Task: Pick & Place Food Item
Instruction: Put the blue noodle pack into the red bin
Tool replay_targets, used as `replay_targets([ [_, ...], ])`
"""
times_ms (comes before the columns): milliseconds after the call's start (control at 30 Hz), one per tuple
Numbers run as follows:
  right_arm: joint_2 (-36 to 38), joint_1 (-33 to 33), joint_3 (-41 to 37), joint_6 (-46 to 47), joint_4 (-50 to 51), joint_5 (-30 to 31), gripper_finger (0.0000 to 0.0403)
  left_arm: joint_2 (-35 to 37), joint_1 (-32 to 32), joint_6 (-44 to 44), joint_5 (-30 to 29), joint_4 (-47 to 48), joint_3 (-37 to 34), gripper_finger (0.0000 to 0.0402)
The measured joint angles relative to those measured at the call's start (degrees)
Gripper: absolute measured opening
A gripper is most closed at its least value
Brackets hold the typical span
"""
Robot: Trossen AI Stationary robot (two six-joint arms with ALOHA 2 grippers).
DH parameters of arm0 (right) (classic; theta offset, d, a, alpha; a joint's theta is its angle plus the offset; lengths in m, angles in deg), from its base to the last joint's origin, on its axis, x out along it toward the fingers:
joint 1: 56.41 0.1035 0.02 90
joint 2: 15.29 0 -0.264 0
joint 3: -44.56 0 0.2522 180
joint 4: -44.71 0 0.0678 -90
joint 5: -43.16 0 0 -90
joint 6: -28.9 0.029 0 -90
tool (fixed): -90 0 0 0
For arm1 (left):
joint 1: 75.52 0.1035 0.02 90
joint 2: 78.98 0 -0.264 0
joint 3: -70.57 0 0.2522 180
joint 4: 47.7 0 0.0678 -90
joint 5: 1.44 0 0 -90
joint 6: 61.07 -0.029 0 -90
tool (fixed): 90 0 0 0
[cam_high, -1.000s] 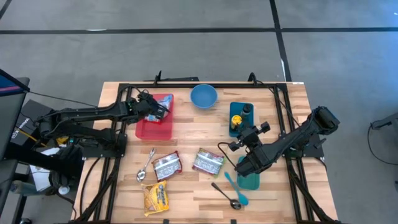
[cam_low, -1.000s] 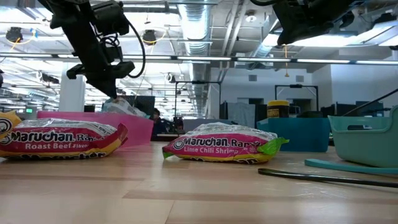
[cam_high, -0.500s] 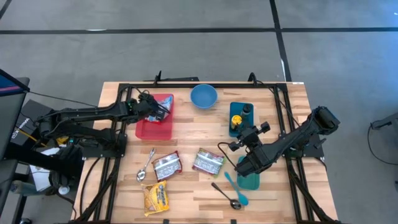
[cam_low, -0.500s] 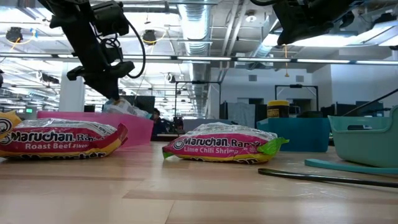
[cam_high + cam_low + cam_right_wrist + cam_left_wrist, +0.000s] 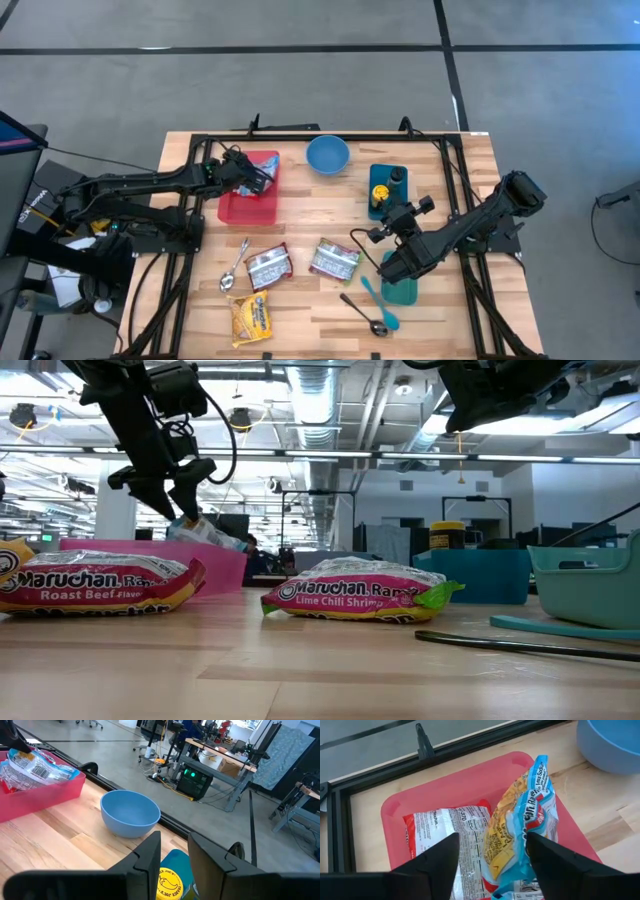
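Note:
My left gripper (image 5: pixel 492 870) hovers open over the red bin (image 5: pixel 248 205) at the table's far left. A blue-and-yellow noodle packet (image 5: pixel 522 827) stands on its edge in the bin, between the two fingers, leaning against a white packet (image 5: pixel 445 835) that lies flat there. In the low view the packet (image 5: pixel 208 532) shows just under the open fingers (image 5: pixel 185 510). My right gripper (image 5: pixel 172 862) waits in the air at the table's right, above the teal tray (image 5: pixel 400 288), its fingers a little apart with nothing between them. My left gripper comes at the packet slanting down from the table's left, one finger on each side of its upper edge (image 5: pixel 532 795). The fingers hide the near part of the packet, so I cannot tell whether one of them touches it.
Two noodle packets (image 5: pixel 267 266) (image 5: pixel 335 258) and a yellow packet (image 5: pixel 250 318) lie near the table's front. A spoon (image 5: pixel 233 265) lies beside them, more utensils (image 5: pixel 370 312) at front right. Farther back stand a blue bowl (image 5: pixel 327 155) and a teal tray with bottles (image 5: pixel 385 188).
My left gripper has opened over the red bin without moving away and has let go of the blue-and-yellow packet, which now stays in the bin below the fingers.

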Motion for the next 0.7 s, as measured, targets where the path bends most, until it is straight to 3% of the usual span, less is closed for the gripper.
replay_targets([
  [233,0.00,0.00,-0.01,0.00,0.01,0.01,0.0092,0.01,0.00,0.04,0.02,0.00,0.00,0.0258],
  [500,0.00,0.00,-0.02,0.00,0.01,0.00,0.0092,2.53,-0.04,0.24,5.83,-0.04,0.04,0.0251],
  [700,0.00,0.00,-0.02,0.00,0.01,-0.01,0.0092,5.28,0.00,0.09,5.60,-0.05,0.04,0.0241],
])
